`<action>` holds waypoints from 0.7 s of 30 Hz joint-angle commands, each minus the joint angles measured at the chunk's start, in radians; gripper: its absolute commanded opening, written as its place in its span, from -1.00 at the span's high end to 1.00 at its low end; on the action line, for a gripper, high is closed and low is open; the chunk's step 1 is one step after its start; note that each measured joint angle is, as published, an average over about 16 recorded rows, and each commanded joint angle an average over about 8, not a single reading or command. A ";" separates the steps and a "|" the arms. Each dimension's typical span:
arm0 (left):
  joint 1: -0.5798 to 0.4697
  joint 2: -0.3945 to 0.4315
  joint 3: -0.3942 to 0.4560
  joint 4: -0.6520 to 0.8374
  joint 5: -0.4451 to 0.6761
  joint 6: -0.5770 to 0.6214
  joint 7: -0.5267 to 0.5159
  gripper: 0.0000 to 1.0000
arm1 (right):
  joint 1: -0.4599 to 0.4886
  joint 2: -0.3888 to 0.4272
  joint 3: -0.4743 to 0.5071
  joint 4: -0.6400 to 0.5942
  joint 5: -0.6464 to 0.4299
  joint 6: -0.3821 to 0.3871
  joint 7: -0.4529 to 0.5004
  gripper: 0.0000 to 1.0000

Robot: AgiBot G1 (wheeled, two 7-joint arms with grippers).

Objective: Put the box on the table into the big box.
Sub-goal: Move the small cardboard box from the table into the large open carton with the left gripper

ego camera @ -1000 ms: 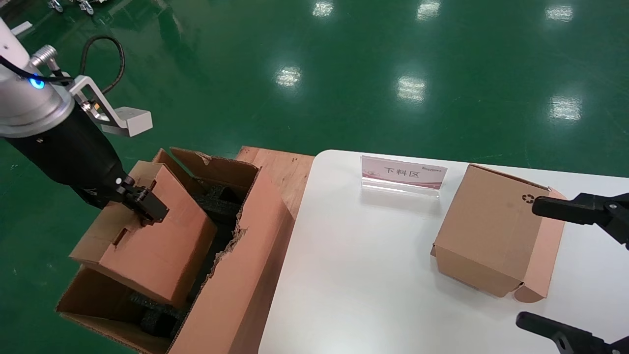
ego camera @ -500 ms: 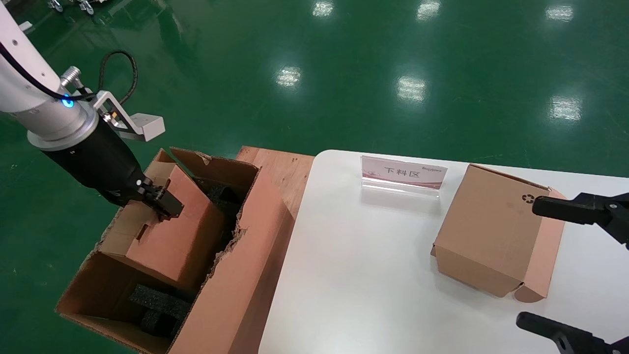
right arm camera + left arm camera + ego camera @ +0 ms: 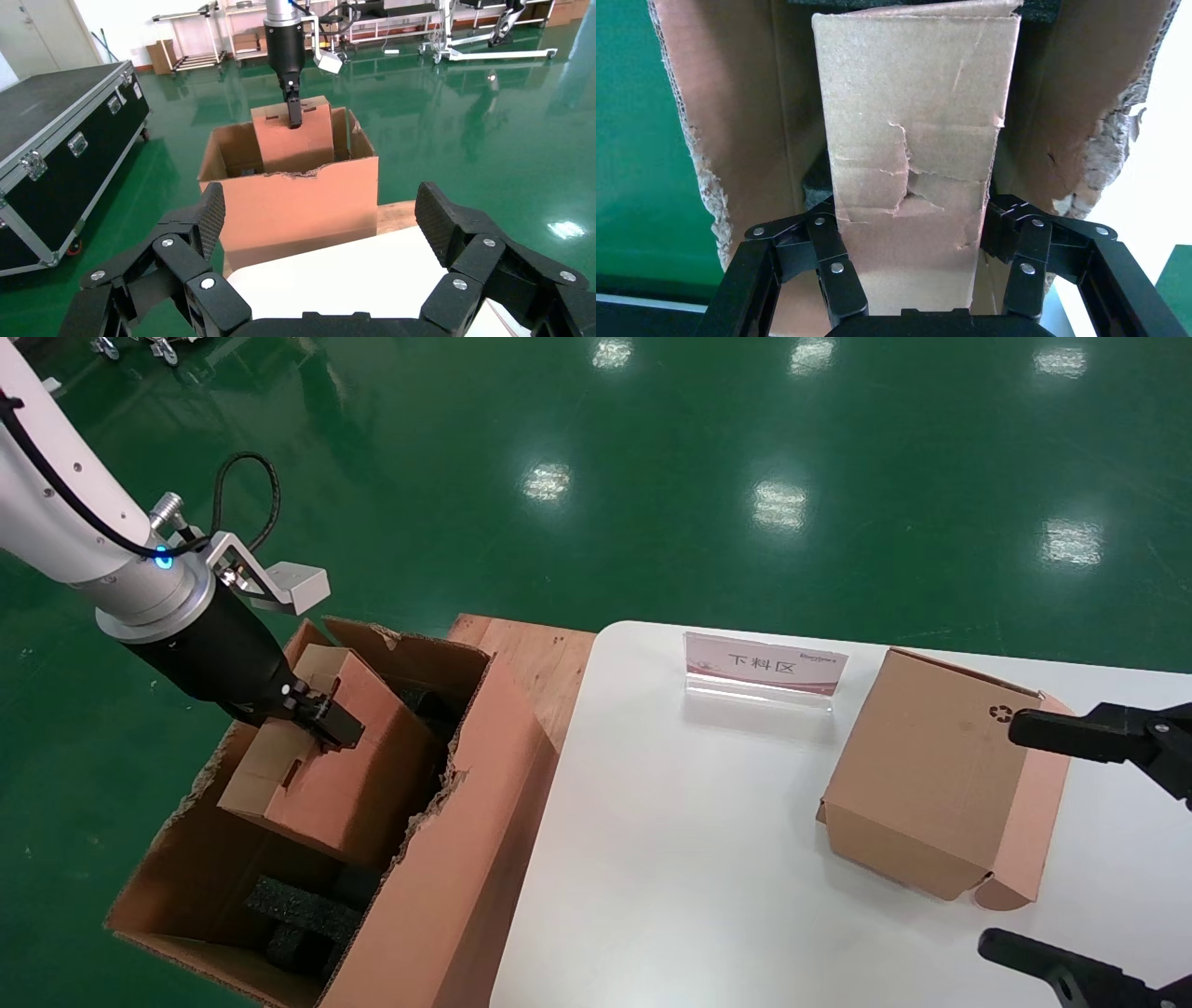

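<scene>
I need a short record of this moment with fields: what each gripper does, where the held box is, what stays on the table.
left gripper: shut on the box, holding it partly down inside the big box
right gripper: open, holding nothing, over the table by the second box
big box contents: black foam blocks at the bottom
on the table: second box with a recycling mark, and a small sign
task state: box in the big box but not released

Box (image 3: 326, 775) matt creased cardboard; big box (image 3: 447, 887) ragged corrugated; table (image 3: 689, 859) smooth white.
</scene>
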 commanded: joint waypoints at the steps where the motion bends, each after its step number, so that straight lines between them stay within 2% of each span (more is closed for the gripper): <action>1: 0.007 -0.003 0.000 0.000 0.002 -0.008 0.003 1.00 | 0.000 0.000 0.000 0.000 0.000 0.000 0.000 -1.00; 21: 0.058 -0.016 0.034 0.024 0.075 -0.097 0.012 1.00 | 0.000 0.000 0.000 0.000 0.000 0.000 0.000 -1.00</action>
